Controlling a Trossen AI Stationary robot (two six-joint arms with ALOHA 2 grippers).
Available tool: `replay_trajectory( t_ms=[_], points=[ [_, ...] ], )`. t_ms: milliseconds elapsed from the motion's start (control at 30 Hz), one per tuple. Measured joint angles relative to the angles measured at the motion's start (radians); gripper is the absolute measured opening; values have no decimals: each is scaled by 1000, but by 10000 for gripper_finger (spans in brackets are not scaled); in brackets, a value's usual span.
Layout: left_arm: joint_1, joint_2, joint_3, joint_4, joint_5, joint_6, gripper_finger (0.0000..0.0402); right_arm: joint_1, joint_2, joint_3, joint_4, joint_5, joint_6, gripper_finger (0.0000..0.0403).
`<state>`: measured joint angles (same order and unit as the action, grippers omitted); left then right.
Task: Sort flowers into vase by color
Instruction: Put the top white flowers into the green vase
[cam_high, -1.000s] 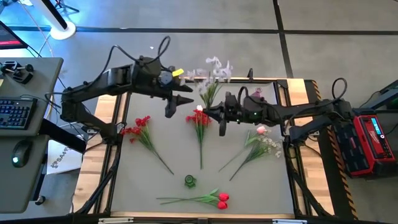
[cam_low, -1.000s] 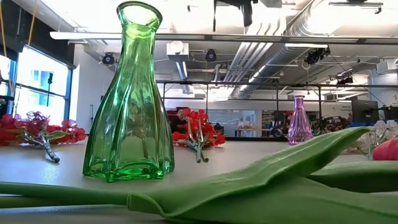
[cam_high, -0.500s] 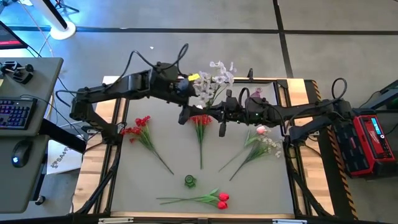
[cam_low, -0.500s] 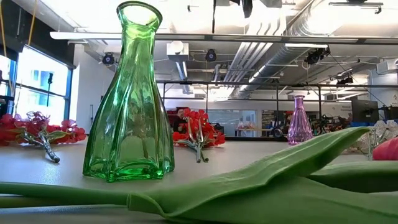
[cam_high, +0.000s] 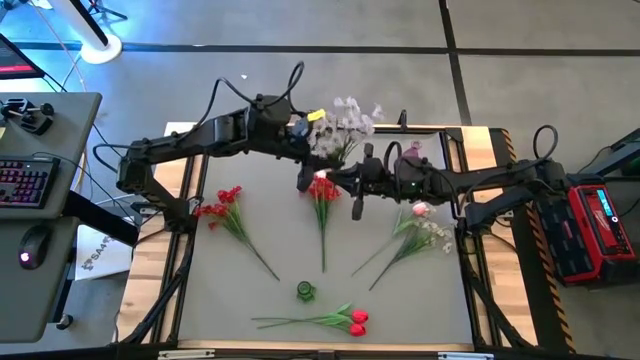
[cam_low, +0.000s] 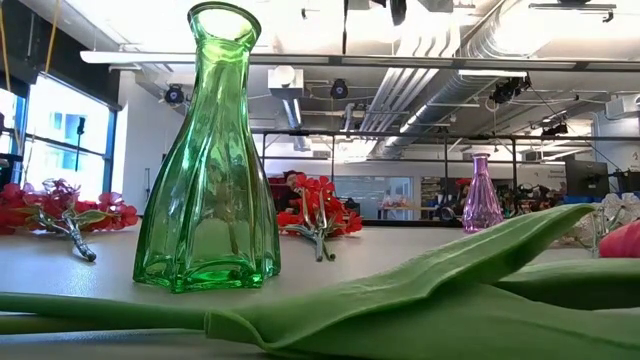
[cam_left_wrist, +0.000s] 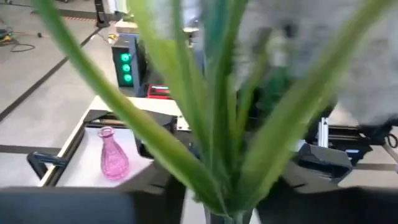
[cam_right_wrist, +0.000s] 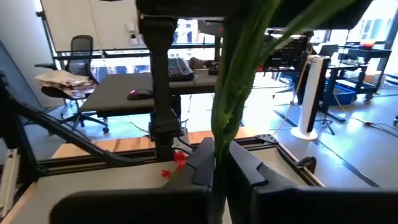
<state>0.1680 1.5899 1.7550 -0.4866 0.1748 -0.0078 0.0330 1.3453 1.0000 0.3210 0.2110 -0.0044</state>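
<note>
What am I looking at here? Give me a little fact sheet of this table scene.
Held flower: white spray, stems gripped by right gripper, shut on it
Left gripper: at the same stems, beside the right one; grip unclear
Red blossom clusters: one at table's left, one at middle
Red tulips: near front edge
Pink and white bunch: table's right
Green vase: empty, upright
Purple vase: upright, far side

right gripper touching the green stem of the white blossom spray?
Touching. In the right wrist view the green stem runs straight down between the right gripper's two dark fingers, which are shut on it with no gap showing.
</note>
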Motion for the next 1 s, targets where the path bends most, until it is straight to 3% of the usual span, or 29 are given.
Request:
replay_trajectory(
  t_ms=[133,200,367,500,700,1000],
  points=[
    [14,-4,0,0,2,0,35,1,-1,0,1,26,-4,54],
    [22,-10,0,-2,8,0,11,1,-10,0,-15,42,3,86],
    [30,-33,0,-22,-24,19,22,1,-97,0,-150,48,53,171],
    [37,-65,0,-45,-35,20,14,-6,-204,1,-273,78,54,214],
    [33,-103,0,-84,-28,64,9,-20,-348,1,-449,78,49,225],
    [-43,-110,0,-144,-27,131,10,-20,-428,1,-477,-37,36,216]
  ],
)
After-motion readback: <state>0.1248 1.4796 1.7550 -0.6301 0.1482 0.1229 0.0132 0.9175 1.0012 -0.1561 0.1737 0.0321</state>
